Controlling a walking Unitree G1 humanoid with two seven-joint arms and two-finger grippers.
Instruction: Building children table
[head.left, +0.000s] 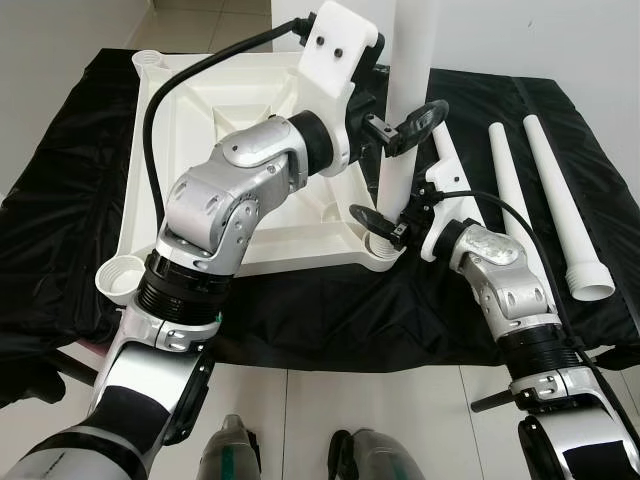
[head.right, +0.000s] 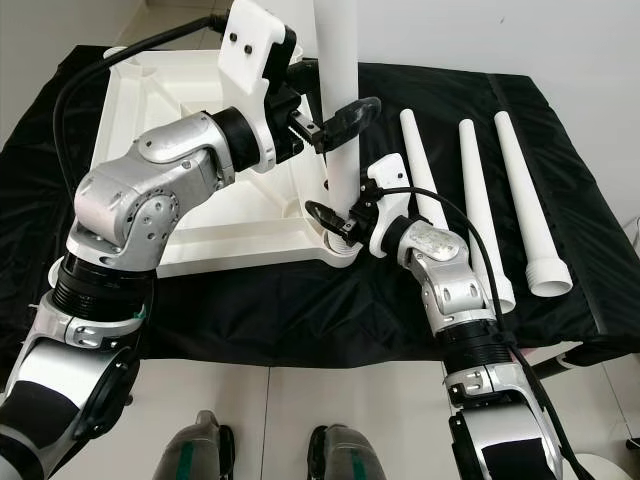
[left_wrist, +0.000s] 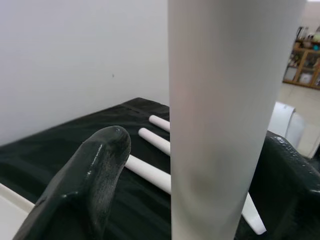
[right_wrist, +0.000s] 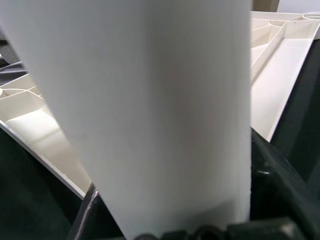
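A white table top (head.left: 240, 105) lies upside down on a black cloth (head.left: 330, 315). One white leg (head.left: 408, 60) stands upright in its near right corner socket (head.left: 383, 250). My left gripper (head.left: 405, 125) reaches across the top and is open around the leg's middle. In the left wrist view one finger (left_wrist: 95, 175) stands a little apart from the leg (left_wrist: 225, 115). My right gripper (head.left: 385, 222) is shut on the leg just above the socket, and in the right wrist view the leg (right_wrist: 155, 110) sits tight between its black fingers.
Three loose white legs (head.left: 512, 190) lie side by side on the cloth to the right of the top. Another round socket (head.left: 120, 277) sticks out at the top's near left corner. White tiled floor (head.left: 380, 400) and my feet are at the cloth's front edge.
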